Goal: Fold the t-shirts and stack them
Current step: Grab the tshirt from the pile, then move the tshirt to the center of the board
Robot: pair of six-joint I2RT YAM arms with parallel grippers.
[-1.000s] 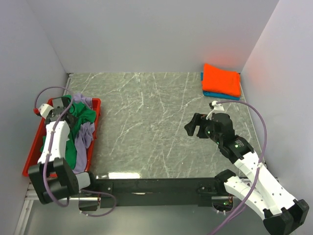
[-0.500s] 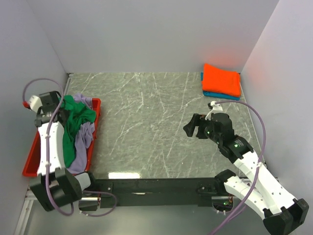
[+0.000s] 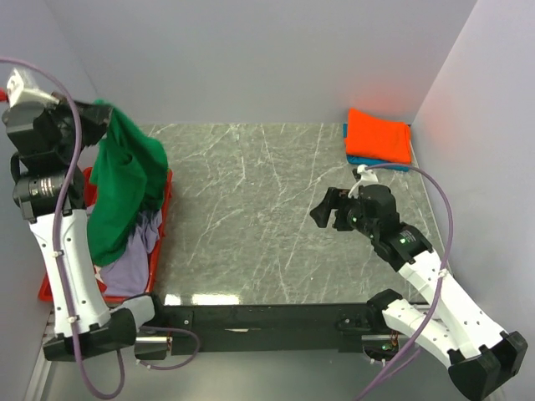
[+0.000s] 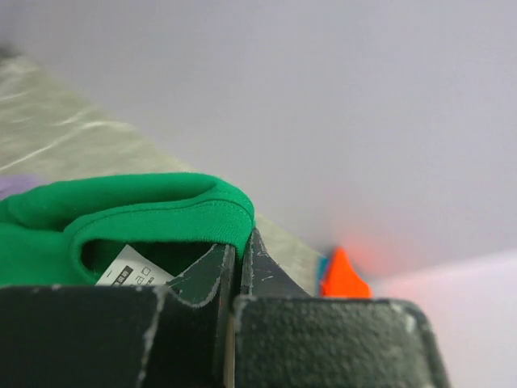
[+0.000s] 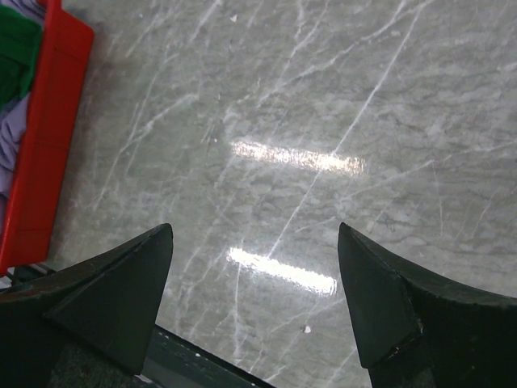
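The left gripper (image 4: 240,246) pinches the green tee (image 3: 125,180) by its collar, holding it high over the tray (image 3: 165,209) at the table's (image 3: 251,209) left edge, its lower part still against the lavender tee (image 3: 138,267). The right gripper (image 5: 254,267) hovers wide open over mid-table, likely waiting to catch a hem.

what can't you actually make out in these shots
- Top view: blue t-shirt mostly hidden under the orange t-shirt; its fold is unclear.
- Top view: hanging green t-shirt covers part of the lavender t-shirt and red tray.
- Left wrist view: left end effector blocks the green t-shirt's label; unreadable.
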